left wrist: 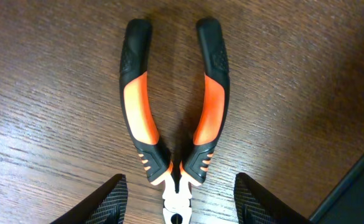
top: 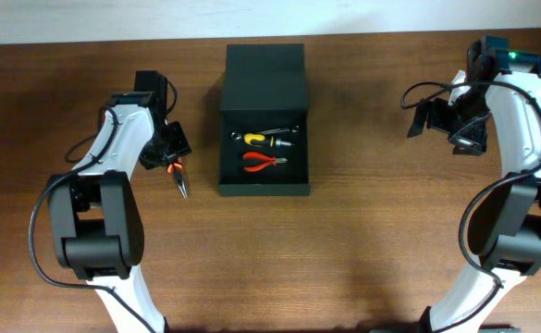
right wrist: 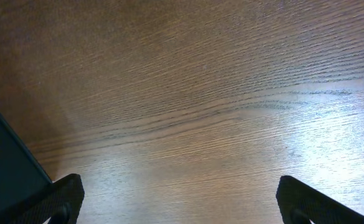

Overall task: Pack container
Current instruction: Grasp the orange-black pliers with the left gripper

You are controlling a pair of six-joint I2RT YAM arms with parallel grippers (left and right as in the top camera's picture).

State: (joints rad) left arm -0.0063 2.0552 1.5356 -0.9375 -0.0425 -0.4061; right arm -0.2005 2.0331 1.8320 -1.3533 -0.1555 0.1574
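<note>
The dark container (top: 263, 183) stands open at the table's middle, its lid (top: 264, 79) flapped back. Inside lie red-handled pliers (top: 264, 163) and a yellow-handled tool (top: 263, 139). Orange-and-black pliers (top: 177, 178) lie on the table left of the container. My left gripper (top: 171, 155) is open, just above them; in the left wrist view the pliers (left wrist: 174, 106) lie between its fingertips (left wrist: 180, 199), untouched. My right gripper (top: 436, 118) is open and empty over bare wood at the right (right wrist: 180, 199). A dark edge of the container (right wrist: 7, 162) shows in the right wrist view.
Bare wooden table surrounds the container. The arm bases stand at the front left (top: 94, 231) and front right (top: 520, 231).
</note>
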